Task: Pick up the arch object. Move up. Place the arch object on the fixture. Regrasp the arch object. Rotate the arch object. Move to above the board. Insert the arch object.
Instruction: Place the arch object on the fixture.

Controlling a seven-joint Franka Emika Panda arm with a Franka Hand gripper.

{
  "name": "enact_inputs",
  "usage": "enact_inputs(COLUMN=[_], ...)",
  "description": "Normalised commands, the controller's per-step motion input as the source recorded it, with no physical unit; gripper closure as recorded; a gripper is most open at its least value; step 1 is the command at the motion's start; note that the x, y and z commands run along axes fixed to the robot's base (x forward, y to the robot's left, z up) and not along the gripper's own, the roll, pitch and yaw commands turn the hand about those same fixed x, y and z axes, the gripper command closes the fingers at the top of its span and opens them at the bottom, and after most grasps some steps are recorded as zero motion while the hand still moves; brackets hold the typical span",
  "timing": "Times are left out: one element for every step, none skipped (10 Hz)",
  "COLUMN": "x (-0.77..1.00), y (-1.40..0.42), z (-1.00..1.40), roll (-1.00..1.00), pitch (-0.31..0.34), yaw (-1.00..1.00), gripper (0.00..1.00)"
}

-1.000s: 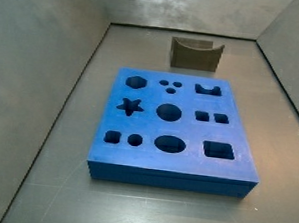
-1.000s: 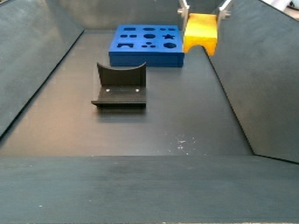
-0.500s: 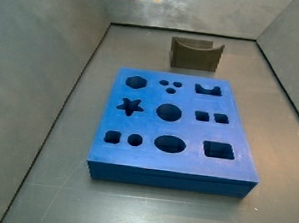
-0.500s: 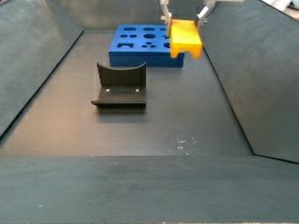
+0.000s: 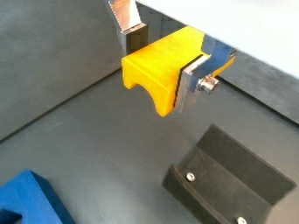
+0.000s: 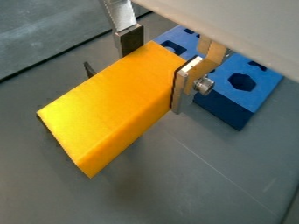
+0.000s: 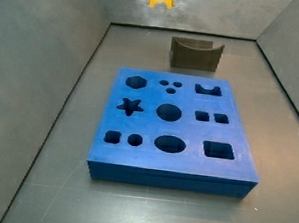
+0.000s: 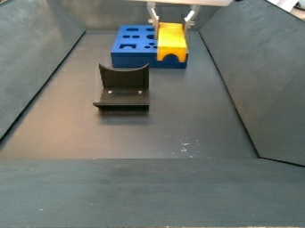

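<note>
High above the fixture [image 8: 123, 86], the gripper [image 5: 162, 59] pinches the arch object [image 5: 158, 74] between its silver fingers [image 5: 191, 82]. Likely it hangs clear, ready for lowering onto that holder.

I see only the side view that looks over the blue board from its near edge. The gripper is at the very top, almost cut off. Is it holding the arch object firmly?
Observer: Yes. In a wrist view the arch object sits clamped between both fingers of the gripper.
Operator: Which way does the notch face?
Observer: Down toward the floor, as a side view shows.
Operator: Is the fixture free?
Observer: Yes, nothing rests on the fixture; the arch object hangs in the air near the board.
</note>
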Motion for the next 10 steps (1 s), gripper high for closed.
enact_inputs(x=[1.00,1.00,1.00,1.00,1.00,1.00,1.00,1.00,0.93,0.89], y=[-0.06,-0.05,-0.04,0.12,0.15,0.15,0.11,0.10,0.08,0.06], z=[-0.09,-0.08,-0.07,0.36,0.39,0.35,0.20,0.15,0.07,0.03], roll=[-0.08,-0.08,-0.09,-1.00,-1.00,-1.00,-1.00,-1.00,-1.00,-1.00], pitch=[0.006,0.013,0.020,0.007,0.020,0.035,0.050,0.052,0.064,0.074], yaw=[0.03,0.03,0.03,-0.03,-0.05,-0.05,-0.06,-0.06,-0.07,-0.07], gripper=[1.00,1.00,1.00,1.00,1.00,1.00,1.00,1.00,1.00,1.00])
